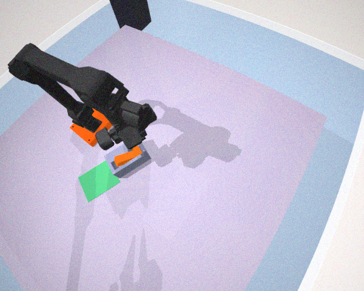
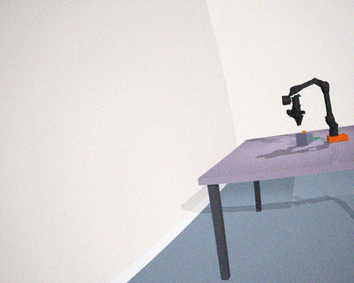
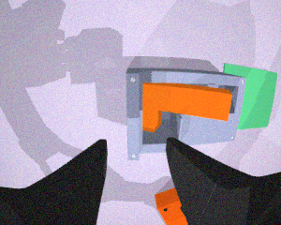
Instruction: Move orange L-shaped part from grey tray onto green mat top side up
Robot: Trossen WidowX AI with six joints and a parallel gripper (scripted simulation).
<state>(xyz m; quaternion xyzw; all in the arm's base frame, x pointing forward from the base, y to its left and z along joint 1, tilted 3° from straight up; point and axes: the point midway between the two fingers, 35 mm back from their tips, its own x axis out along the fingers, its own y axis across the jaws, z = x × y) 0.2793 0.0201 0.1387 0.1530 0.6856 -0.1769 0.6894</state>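
"What did the top view show?"

"The jaws (image 1: 121, 142) (image 2: 298, 124) hung left of the frame's centre, partly hiding the near end of the tray (image 1: 116, 173) (image 2: 301, 139) (image 3: 133, 112). The orange part (image 1: 128, 156) (image 2: 304, 131) (image 3: 189, 100) sat in it, and the green mat (image 1: 97, 180) (image 2: 315, 138) (image 3: 258, 96) lay just beyond its lower-left end."

"And the exterior one?"

"At the right of the frame, the tips were above the tray, apart from it, with a bit of orange poking over the rim. The tray stood tall on the worktop (image 2: 262, 164), so a sideways move made too low could have knocked its wall and shoved it."

"What about the wrist view?"

"The jaws stood partly open at the bottom of the frame, nothing between them. The part lay in the middle, its L end at the left, its straight end at the right looking raised, towards the mat. I judged the tipping done and the pinch next."

"So what worried you?"

"Slipping. The tips were off the straight end, and a shallow or crooked pinch could have let it drop back. Too narrow a gap, and a fingertip could have landed on top and pushed it down. Lifting askew could have jammed the L end against the pocket wall."
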